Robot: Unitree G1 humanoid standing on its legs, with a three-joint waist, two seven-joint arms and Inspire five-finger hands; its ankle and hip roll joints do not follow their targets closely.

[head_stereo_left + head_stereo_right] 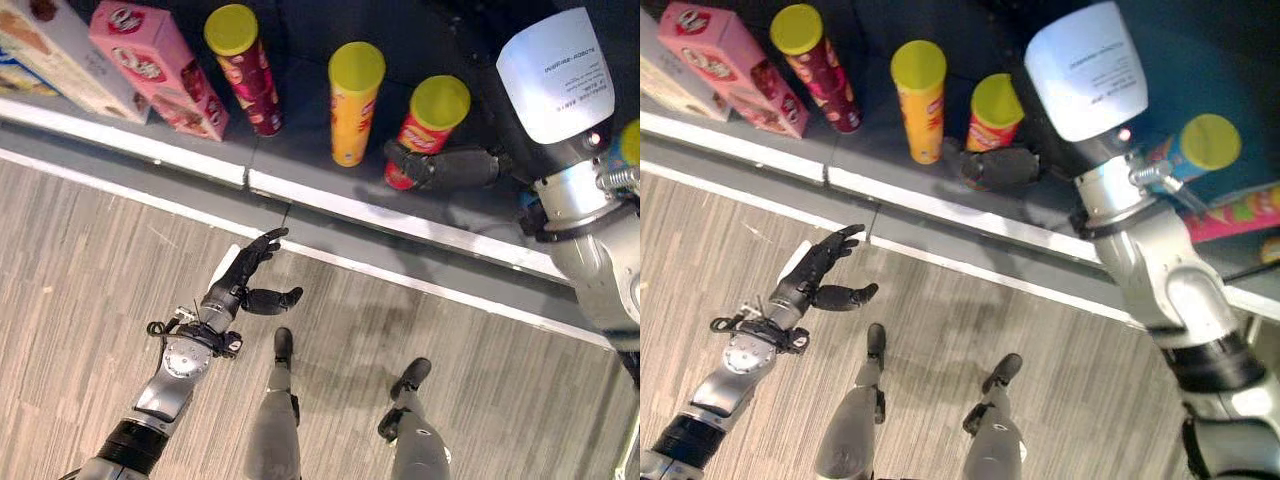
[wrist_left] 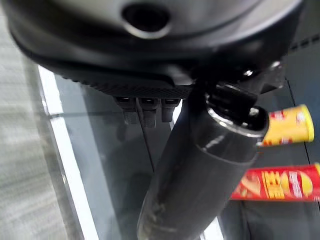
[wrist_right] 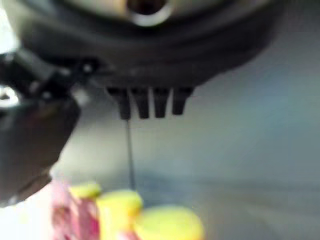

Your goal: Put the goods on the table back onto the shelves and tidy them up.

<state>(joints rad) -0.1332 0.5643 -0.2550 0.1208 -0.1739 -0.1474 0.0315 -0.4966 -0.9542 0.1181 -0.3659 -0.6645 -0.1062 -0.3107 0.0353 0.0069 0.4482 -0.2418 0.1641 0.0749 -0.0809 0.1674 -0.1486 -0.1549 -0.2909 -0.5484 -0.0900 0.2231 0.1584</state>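
Three yellow-lidded crisp cans stand on the dark shelf [image 1: 300, 150]: a maroon can [image 1: 245, 70], an orange can [image 1: 352, 100] and a red can [image 1: 425, 120]. My right hand [image 1: 445, 168] is in the air above the shelf. Its fingers [image 3: 150, 102] are straight in the right wrist view, with the yellow lids [image 3: 167, 222] past them. Lower down, my left hand [image 1: 245, 275] hangs open over the floor in front of the shelf, holding nothing. The left wrist view shows the orange can [image 2: 287, 125] and the red can [image 2: 280, 184].
A pink box [image 1: 160, 65] and a cream box [image 1: 50, 45] lean at the shelf's left end. A blue can with a yellow lid [image 1: 1200, 150] and a pink pack [image 1: 1240, 215] sit behind my right arm. A white strip [image 1: 300, 195] edges the shelf above the wood floor [image 1: 90, 280].
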